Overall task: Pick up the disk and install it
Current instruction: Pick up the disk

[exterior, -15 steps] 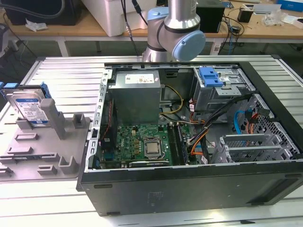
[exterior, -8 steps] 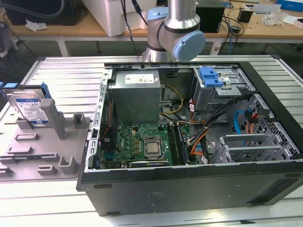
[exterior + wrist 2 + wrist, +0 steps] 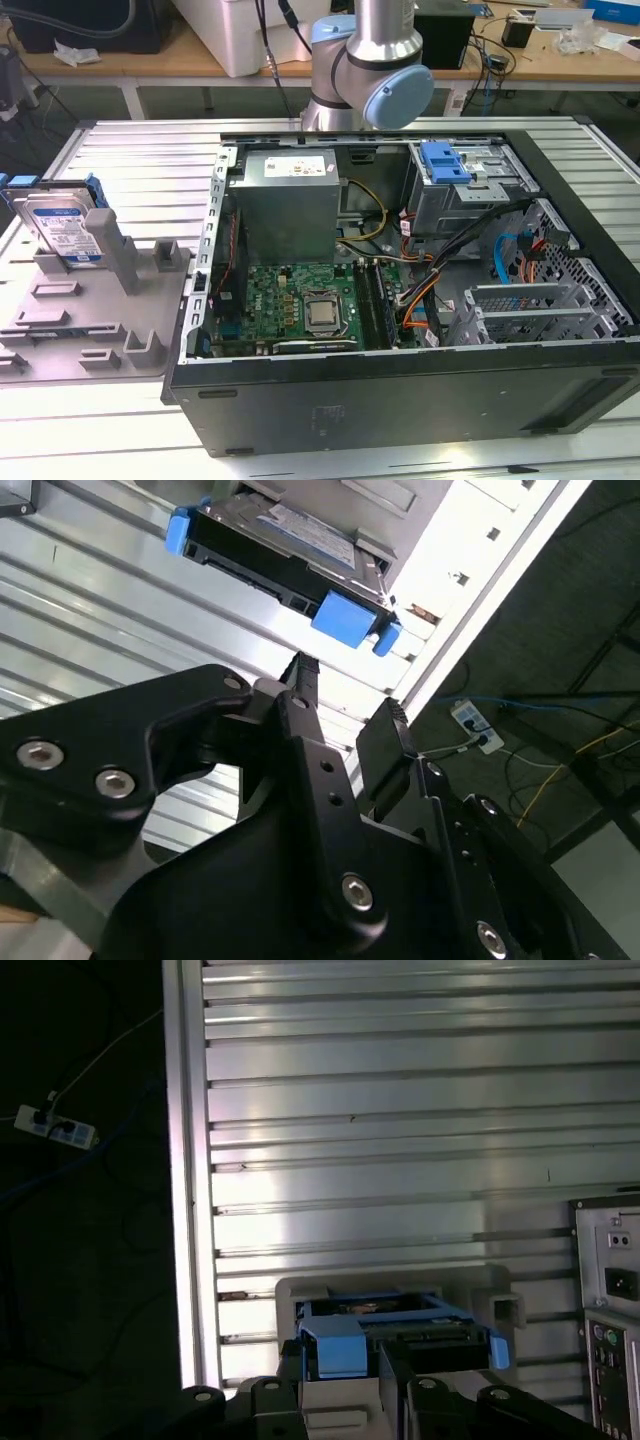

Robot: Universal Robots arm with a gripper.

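Observation:
The disk [image 3: 65,228], silver with a white-and-blue label and blue rails, stands on edge in a grey holder [image 3: 120,310] at the exterior view's left, outside the computer case. In the second wrist view the disk [image 3: 285,545] [image 3: 400,1322] lies beyond the fingertips, well apart from them. My gripper [image 3: 345,705] is open, its black fingers [image 3: 300,695] holding nothing. In the exterior view, part of the arm [image 3: 370,60] shows at the back, behind the case.
The open computer case [image 3: 400,400] fills the middle of the ribbed metal table [image 3: 130,150]. Inside are a grey power supply [image 3: 290,200], a motherboard [image 3: 300,300] and a metal drive cage [image 3: 480,195] with a blue bracket [image 3: 445,160]. A power strip [image 3: 55,1125] lies on the floor.

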